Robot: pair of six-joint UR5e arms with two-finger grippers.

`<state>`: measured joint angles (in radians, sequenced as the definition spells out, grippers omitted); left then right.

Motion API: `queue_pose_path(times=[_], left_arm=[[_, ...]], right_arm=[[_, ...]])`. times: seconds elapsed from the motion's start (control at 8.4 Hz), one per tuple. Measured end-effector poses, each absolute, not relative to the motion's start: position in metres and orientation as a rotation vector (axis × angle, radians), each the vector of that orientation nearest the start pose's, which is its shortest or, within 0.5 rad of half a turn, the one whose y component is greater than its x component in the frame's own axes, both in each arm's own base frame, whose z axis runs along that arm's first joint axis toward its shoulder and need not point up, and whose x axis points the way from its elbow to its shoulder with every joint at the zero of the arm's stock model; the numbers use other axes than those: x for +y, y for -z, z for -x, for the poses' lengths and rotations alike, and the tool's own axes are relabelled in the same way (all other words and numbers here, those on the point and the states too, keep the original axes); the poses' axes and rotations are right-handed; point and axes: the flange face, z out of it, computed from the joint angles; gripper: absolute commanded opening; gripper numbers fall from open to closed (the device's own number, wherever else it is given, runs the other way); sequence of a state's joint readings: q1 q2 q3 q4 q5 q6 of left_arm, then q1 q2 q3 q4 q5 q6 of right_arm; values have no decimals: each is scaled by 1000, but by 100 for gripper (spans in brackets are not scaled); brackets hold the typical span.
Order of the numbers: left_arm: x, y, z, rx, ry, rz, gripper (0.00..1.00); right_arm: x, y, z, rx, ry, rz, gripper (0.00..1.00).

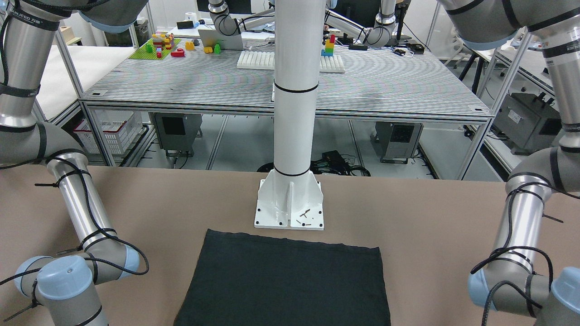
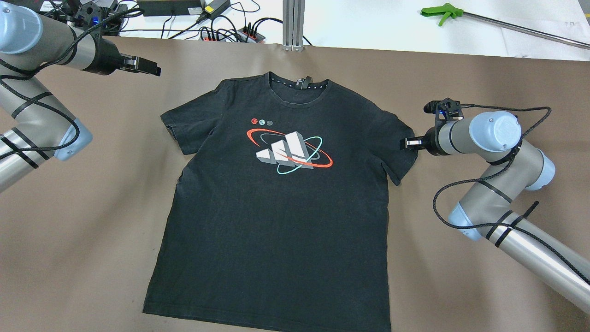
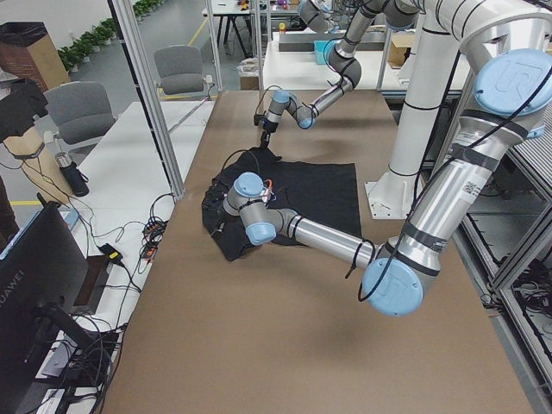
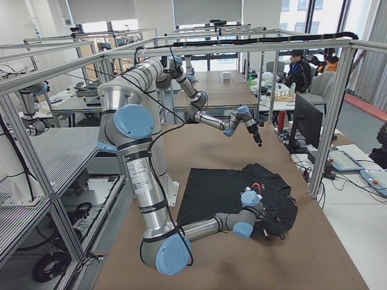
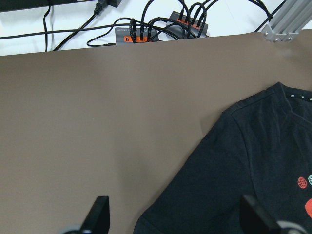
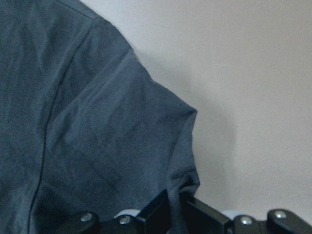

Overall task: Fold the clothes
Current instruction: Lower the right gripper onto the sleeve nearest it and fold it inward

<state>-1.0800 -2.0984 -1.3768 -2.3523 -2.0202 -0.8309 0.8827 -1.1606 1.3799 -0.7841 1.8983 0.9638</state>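
The left end effector (image 2: 154,70) hangs over the brown counter (image 2: 83,240) with its fingers spread wide. It holds nothing and is apart from the shirt. A black T-shirt (image 2: 276,221) with a coloured print lies flat in the middle of the counter, its collar at the far side. The right end effector (image 2: 407,144) is closed and pinches the hem of one sleeve (image 6: 122,136).
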Motion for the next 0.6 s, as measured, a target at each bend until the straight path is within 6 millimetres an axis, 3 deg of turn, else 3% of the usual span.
queue_pose_path(times=[0.36, 0.6], left_arm=[[-669, -357, -255, 978, 50, -611, 94], [-671, -361, -256, 968, 55, -610, 94]], right_arm=[[-603, -365, 370, -1007, -63, -496, 0], [-610, -316, 394, -1011, -51, -493, 0]])
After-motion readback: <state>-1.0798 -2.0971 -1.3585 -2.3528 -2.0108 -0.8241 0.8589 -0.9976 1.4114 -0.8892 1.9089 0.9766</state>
